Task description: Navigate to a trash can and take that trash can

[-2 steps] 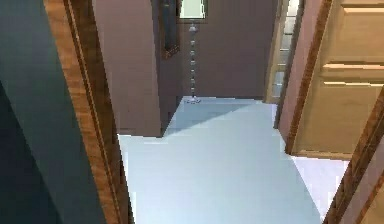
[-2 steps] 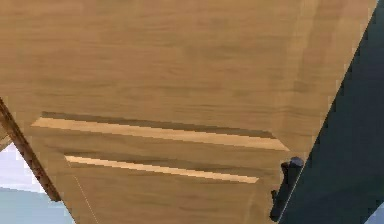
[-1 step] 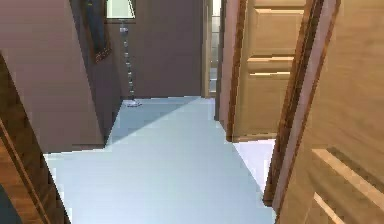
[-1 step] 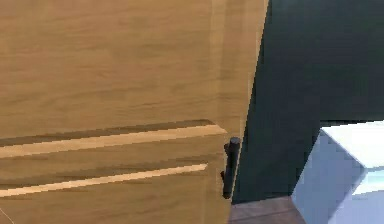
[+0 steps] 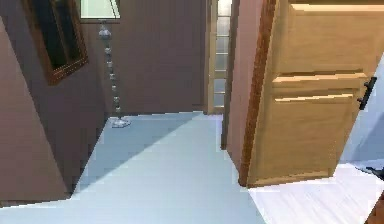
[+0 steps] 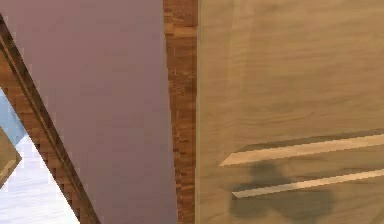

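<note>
A pale grey-blue floor (image 5: 160,165) runs ahead between mauve walls. A floor lamp (image 5: 110,70) with a beaded silver pole and pale shade stands at the far wall. A wooden panelled door (image 5: 315,90) with a dark handle (image 5: 368,95) stands at the forward view's right. The same kind of light wooden door (image 6: 290,110) sits close in the arm side view, beside a darker wooden frame (image 6: 181,110).
A dark-framed picture (image 5: 55,35) hangs on the wall at the forward view's left. A narrow lit doorway (image 5: 222,55) opens at the back. White plank floor (image 5: 320,200) lies at the lower right. A mauve wall (image 6: 100,100) is in the arm side view's left.
</note>
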{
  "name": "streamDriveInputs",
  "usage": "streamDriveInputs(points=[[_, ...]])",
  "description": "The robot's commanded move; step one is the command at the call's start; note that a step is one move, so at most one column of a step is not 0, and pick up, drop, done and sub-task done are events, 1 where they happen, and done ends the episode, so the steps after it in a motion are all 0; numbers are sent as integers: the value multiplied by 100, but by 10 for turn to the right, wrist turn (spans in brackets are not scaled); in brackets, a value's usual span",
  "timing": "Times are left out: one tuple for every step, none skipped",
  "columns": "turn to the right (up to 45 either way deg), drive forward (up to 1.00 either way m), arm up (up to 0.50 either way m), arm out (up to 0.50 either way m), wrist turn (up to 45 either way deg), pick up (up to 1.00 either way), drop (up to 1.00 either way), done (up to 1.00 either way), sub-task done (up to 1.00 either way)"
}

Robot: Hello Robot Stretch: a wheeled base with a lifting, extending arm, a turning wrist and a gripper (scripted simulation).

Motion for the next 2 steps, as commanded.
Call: streamDriveInputs(points=[[240,0,0,0,0,0,0,0,0],[0,65,0,0,0,0,0,0,0]])
